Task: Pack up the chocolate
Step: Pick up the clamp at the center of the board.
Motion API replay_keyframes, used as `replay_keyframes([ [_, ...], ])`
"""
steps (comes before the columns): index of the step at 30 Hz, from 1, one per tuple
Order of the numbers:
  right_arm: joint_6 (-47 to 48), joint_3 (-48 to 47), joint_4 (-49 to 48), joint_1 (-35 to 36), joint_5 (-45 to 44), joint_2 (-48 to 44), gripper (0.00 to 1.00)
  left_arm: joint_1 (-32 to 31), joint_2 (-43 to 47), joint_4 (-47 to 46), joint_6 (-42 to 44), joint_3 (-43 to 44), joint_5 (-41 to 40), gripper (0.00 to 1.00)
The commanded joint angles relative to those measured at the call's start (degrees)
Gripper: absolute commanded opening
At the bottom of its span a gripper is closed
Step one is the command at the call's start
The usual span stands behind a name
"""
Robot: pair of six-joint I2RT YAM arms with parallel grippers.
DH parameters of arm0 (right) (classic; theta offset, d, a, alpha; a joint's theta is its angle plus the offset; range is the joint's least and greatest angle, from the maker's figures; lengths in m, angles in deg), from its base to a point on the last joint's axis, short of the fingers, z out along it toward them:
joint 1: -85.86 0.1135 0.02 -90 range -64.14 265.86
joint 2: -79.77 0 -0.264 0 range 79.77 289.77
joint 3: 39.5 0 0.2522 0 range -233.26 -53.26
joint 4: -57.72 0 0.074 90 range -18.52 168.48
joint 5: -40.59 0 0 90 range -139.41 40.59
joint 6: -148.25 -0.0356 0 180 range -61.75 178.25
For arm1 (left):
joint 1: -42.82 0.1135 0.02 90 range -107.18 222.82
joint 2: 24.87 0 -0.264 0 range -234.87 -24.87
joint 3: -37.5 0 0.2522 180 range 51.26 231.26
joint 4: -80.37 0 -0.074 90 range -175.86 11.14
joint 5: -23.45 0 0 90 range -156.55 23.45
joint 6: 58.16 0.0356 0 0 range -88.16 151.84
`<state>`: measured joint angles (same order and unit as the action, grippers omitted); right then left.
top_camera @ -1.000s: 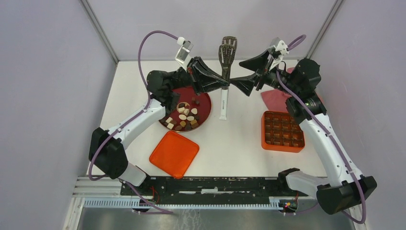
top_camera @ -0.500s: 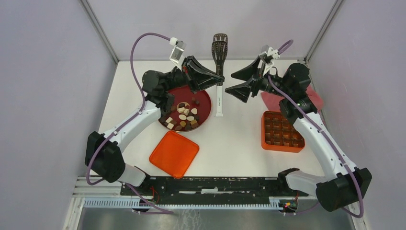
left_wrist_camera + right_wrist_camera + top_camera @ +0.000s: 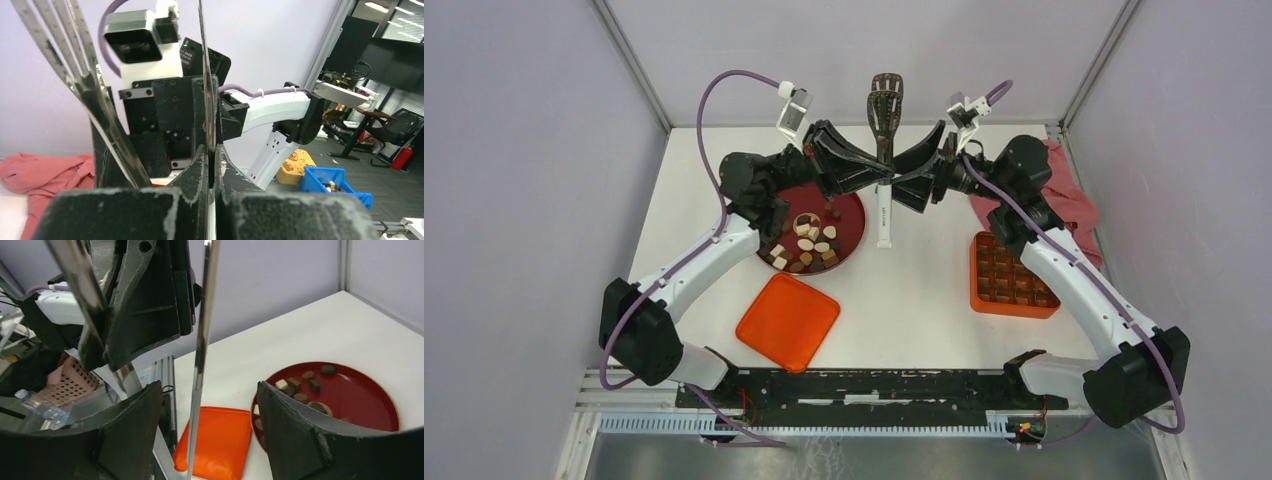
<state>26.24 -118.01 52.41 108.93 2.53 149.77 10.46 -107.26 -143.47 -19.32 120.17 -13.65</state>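
- The white-handled metal tongs (image 3: 884, 215) are pinched by the closed left fingers (image 3: 195, 170).
- The wide-open, empty right fingers (image 3: 295, 430) should be centred around them before closing.
- Small brown-and-cream chocolate pieces (image 3: 809, 245) are seen on the round dark-red plate (image 3: 858, 215).

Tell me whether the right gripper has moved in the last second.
Yes. The right gripper has swung left in the top view, further from the orange box, and its fingers now straddle the tongs.

Tongs (image 3: 884, 205) in left claw (image 3: 888, 175): polished metal. Plate (image 3: 851, 222) near it: glossy red. Lid (image 3: 788, 322): smooth orange plastic. Cloth (image 3: 1074, 200): pink fabric.
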Motion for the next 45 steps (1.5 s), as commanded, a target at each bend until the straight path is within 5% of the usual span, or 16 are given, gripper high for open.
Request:
replay_keyframes([
  [1,-8.42,-0.57,-6.51,1.61,-1.05,2.57,0.73,-0.84,-0.10,-4.42,-1.40,1.63,0.03,0.02],
  [7,-11.58,-5.97,-8.39,1.64,-0.98,6.29,0.61,-1.04,-0.43,-5.49,-1.84,1.41,0.52,0.02],
  [16,-24.35,-7.06,-16.88,-0.26,-0.61,10.33,0.06,-1.13,-0.42,-9.69,-4.60,1.56,1.91,0.02],
  [18,-25.87,-5.68,-14.77,-1.53,-1.93,10.84,0.01,-1.13,-0.28,-10.64,-4.92,1.94,1.94,0.02],
  [25,-30.49,2.98,-14.14,-3.38,-1.95,11.88,0.00,-1.18,-0.97,-11.19,-5.74,5.18,2.05,0.02],
  [33,-27.63,2.30,-10.26,-3.95,-2.49,13.18,0.00,-3.39,-3.82,-12.55,-8.21,8.55,2.68,0.02],
  [40,-25.05,3.12,-5.91,-4.61,-3.69,13.66,0.00,-4.85,-2.64,-4.69,-2.86,9.51,2.90,0.02],
  [45,-26.44,2.65,-11.19,-4.79,-2.07,13.76,0.00,-4.84,-2.95,-4.15,-2.16,8.36,1.69,0.02],
])
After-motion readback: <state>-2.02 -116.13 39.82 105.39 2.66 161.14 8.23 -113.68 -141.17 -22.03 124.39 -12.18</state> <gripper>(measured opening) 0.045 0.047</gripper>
